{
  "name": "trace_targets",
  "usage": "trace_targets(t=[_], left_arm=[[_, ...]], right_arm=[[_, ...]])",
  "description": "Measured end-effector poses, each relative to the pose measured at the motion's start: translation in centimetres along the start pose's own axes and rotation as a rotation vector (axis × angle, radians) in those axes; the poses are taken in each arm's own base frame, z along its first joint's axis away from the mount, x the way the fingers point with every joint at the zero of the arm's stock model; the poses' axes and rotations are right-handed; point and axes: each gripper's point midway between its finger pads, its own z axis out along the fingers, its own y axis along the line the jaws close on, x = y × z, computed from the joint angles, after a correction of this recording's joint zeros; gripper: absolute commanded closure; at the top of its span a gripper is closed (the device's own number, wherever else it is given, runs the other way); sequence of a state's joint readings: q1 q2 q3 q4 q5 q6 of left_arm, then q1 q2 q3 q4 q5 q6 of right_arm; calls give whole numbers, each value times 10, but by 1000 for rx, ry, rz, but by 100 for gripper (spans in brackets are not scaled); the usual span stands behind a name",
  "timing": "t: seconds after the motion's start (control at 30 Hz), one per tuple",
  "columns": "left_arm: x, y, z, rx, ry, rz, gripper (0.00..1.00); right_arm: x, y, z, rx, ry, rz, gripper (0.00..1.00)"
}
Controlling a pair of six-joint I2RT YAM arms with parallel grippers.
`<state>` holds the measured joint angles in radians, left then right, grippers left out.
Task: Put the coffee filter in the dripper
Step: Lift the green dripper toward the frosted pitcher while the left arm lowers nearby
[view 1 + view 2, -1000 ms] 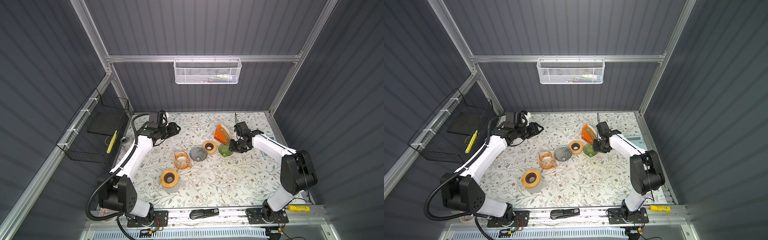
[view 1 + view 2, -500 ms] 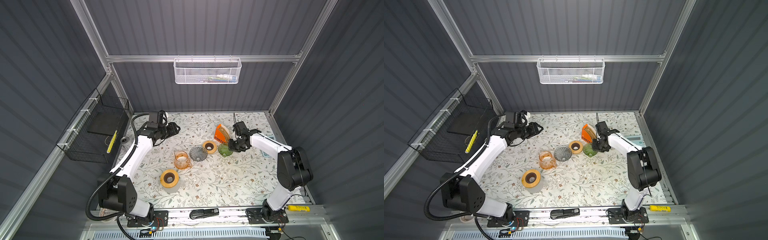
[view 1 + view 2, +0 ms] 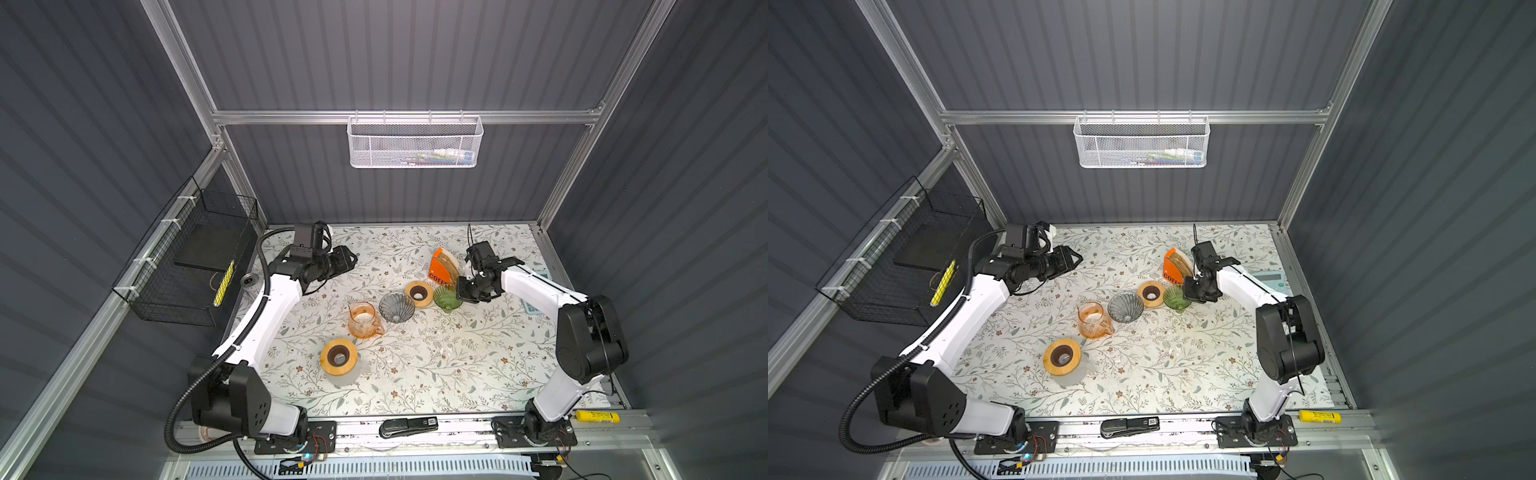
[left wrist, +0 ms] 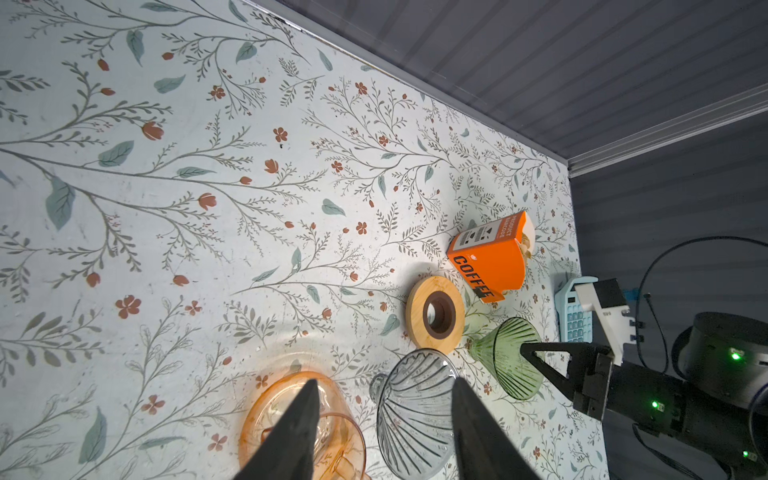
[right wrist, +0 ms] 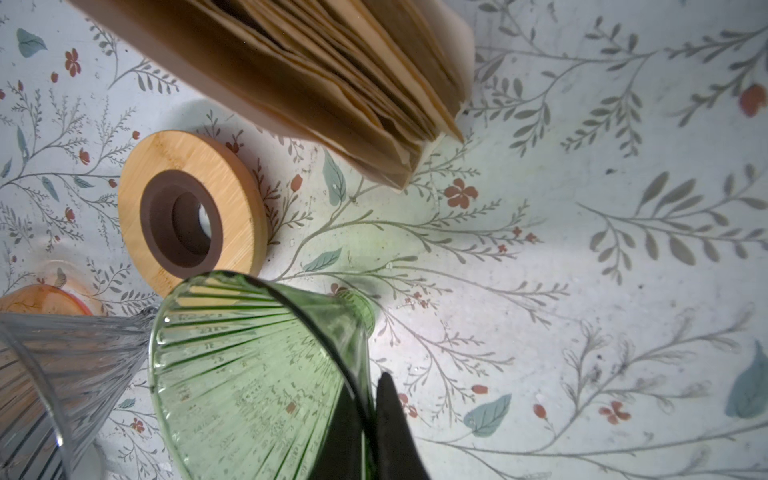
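Note:
A green glass dripper (image 3: 446,296) (image 3: 1176,297) (image 5: 249,365) stands right of centre on the floral table. My right gripper (image 3: 463,291) (image 3: 1190,291) (image 5: 370,399) is shut on its rim, one finger inside the cone and one outside. Brown paper coffee filters (image 5: 332,70) stick out of an orange box (image 3: 442,266) (image 3: 1175,266) (image 4: 490,257) just behind the dripper. My left gripper (image 3: 351,259) (image 3: 1077,257) (image 4: 384,399) hangs open and empty over the back left of the table, far from both.
A grey glass dripper (image 3: 397,306) (image 4: 415,415), an orange glass carafe (image 3: 363,320) and a wooden ring (image 3: 419,294) crowd the green dripper's left. Another wooden ring (image 3: 338,356) sits nearer the front. A pale blue calculator (image 3: 1271,276) lies at the right edge.
The right gripper's jaws have closed onto the green dripper's rim after shifting slightly toward it. The left arm has shifted slightly back to the left.

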<state>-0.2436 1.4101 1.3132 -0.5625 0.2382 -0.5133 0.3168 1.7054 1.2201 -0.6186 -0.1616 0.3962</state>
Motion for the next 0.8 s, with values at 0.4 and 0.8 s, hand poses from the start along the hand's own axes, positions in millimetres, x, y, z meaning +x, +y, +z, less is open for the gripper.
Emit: trace_targets(t=[0.4,0.8], left_arm=[[27,15,-59,-122,13,-17,50],[66,44,-120,-313,77,-55,53]], right_arm=[[7,59,-66,-89,-79,-168,100],[28,174,-137,-281,-132,-430,100]])
